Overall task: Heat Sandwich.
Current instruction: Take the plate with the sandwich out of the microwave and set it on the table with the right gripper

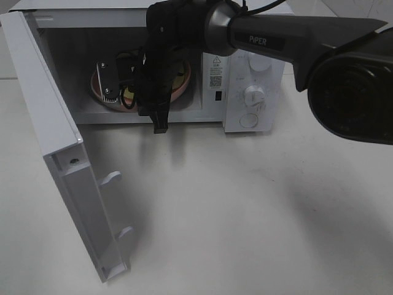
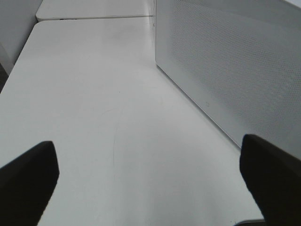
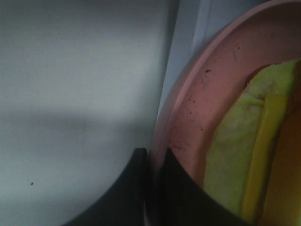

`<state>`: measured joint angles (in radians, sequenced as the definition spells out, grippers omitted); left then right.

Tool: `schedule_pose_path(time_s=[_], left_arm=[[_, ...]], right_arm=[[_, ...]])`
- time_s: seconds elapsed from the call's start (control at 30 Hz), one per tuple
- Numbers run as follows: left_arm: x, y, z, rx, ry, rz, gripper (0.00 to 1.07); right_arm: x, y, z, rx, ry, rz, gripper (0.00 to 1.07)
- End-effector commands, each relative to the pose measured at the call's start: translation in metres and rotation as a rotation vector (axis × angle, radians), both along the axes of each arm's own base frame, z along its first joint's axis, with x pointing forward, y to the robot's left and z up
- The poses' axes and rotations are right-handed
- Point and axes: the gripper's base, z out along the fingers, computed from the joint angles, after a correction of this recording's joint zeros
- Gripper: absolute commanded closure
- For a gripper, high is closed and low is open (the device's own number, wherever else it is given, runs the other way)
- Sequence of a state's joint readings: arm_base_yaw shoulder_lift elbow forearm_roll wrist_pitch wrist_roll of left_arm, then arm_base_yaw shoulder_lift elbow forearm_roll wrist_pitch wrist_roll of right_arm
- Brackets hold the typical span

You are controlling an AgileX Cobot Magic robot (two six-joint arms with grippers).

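Observation:
The sandwich (image 3: 235,155), showing its pale yellow-green filling, lies on a round pink plate (image 3: 197,108) inside the open microwave (image 1: 212,74). In the right wrist view my right gripper (image 3: 154,151) is shut on the plate's rim, one finger on each side of it. From the high camera, the right arm (image 1: 184,31) reaches into the cavity from the right and covers the middle of the plate (image 1: 183,83); a bit of the sandwich (image 1: 129,96) shows beside it. My left gripper (image 2: 150,188) hangs open over bare table next to the microwave's perforated side wall (image 2: 235,61).
The microwave door (image 1: 61,153) stands swung open to the left, its edge reaching toward the table's front. The control panel with its knobs (image 1: 253,95) sits right of the cavity. White table (image 1: 245,209) spreads in front.

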<state>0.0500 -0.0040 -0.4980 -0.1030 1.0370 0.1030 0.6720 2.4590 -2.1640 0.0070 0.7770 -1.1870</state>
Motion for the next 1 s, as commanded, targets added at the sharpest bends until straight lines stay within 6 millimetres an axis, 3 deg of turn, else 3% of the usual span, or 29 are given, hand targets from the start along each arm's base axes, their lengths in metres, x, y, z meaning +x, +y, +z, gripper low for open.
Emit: schedule_pose_path(time_s=[0.03, 1.0], left_arm=[[-0.003, 0.0, -0.001, -0.003, -0.024, -0.008, 0.03], [-0.003, 0.0, -0.001, -0.003, -0.024, -0.008, 0.03]], right_arm=[[-0.004, 0.0, 0.018, 0.016, -0.051, 0.049, 1.07], [-0.034, -0.023, 0.029, 0.033, -0.125, 0.153, 1.07]])
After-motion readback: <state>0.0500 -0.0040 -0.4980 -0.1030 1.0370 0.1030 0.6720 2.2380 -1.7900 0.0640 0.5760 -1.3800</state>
